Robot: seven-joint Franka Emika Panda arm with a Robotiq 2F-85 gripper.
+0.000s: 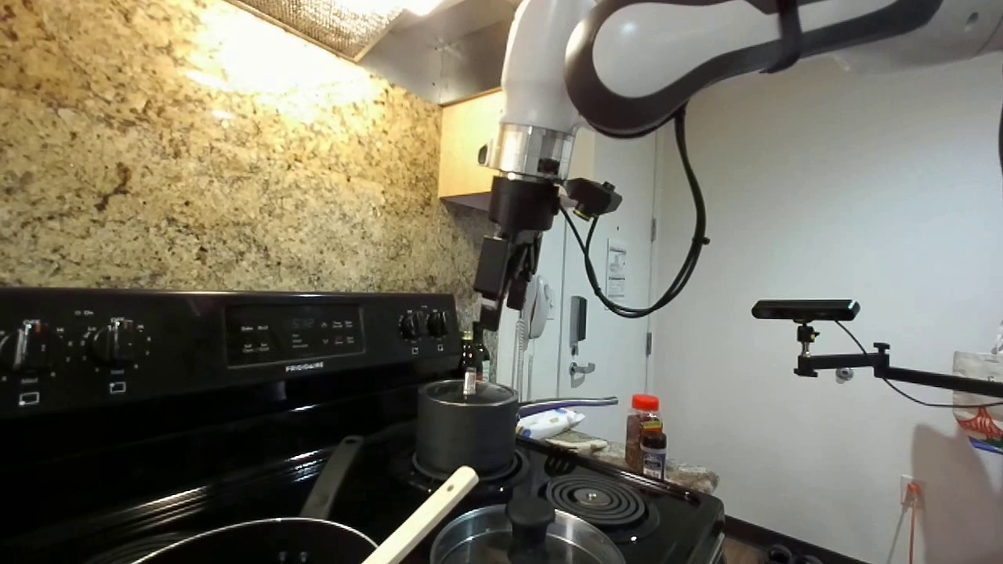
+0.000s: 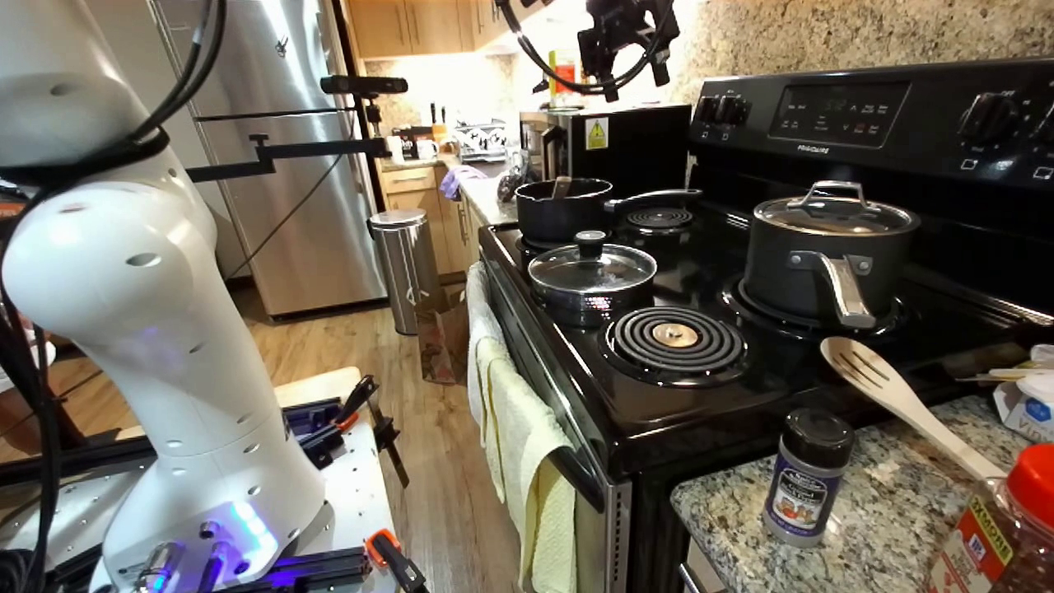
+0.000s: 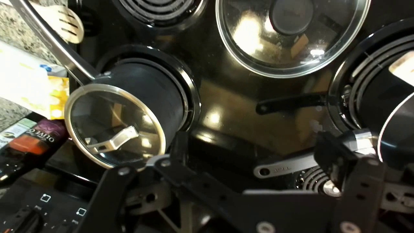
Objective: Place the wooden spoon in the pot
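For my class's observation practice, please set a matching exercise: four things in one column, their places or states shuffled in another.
1. Yellow towel
2. Red-capped jar
3. Tall saucepan
4. Wooden handle

A. Sticking up from the open pot
B. Hanging at the stove's front
C. Covered by a glass lid
D. Standing on the granite countertop

Pairs: 1-B; 2-D; 3-C; 4-A
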